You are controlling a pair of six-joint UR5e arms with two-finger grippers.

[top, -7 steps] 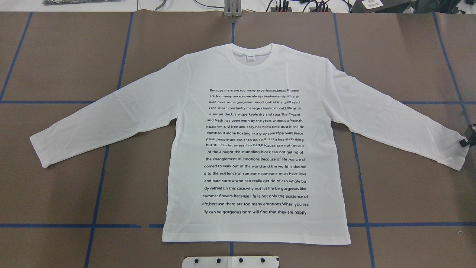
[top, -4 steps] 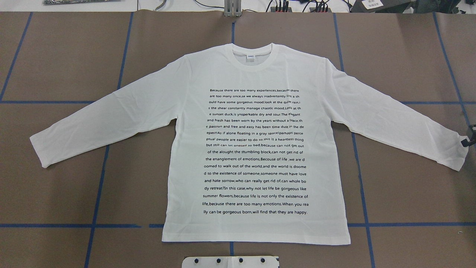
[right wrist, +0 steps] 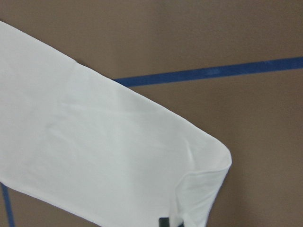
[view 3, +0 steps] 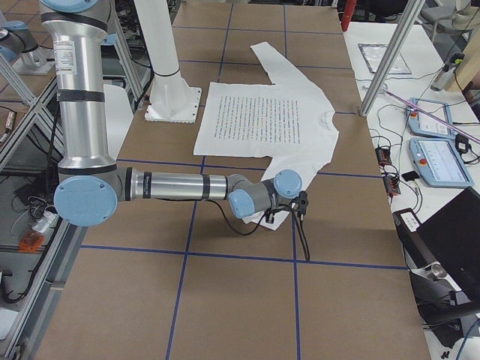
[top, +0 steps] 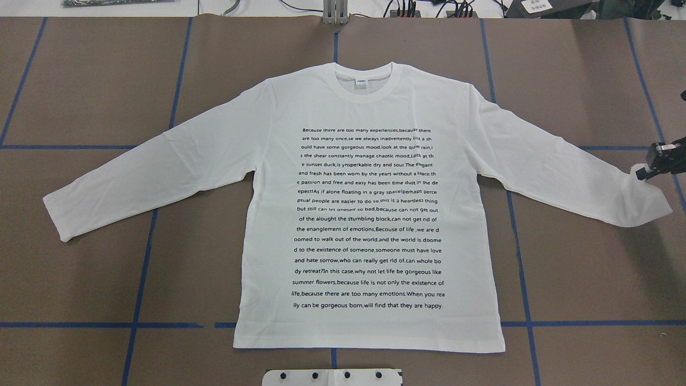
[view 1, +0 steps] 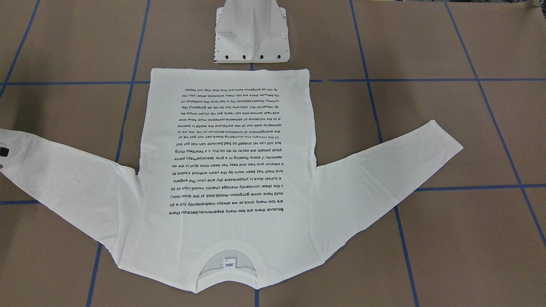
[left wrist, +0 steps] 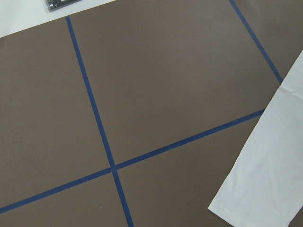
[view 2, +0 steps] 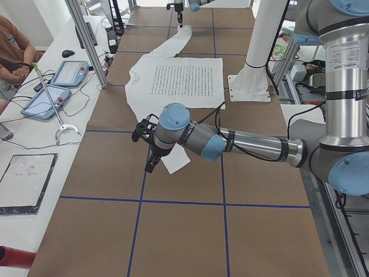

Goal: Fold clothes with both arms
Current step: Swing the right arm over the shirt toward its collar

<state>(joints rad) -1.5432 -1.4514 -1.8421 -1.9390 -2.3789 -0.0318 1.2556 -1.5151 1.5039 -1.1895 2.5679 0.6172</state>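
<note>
White long-sleeved T-shirt (top: 370, 214) lies flat, text up; I see my black right gripper (top: 647, 169) at one cuff (right wrist: 208, 179). Jaws closed, pinching that cuff's raised corner.

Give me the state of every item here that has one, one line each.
T-shirt: spread flat, print up, unfolded.
Right sleeve cuff: corner pinched, raised off table.
Right gripper: shut on that cuff.
Left sleeve: flat, untouched.
Left gripper: hovering by that sleeve's end; open or shut unclear.
</note>
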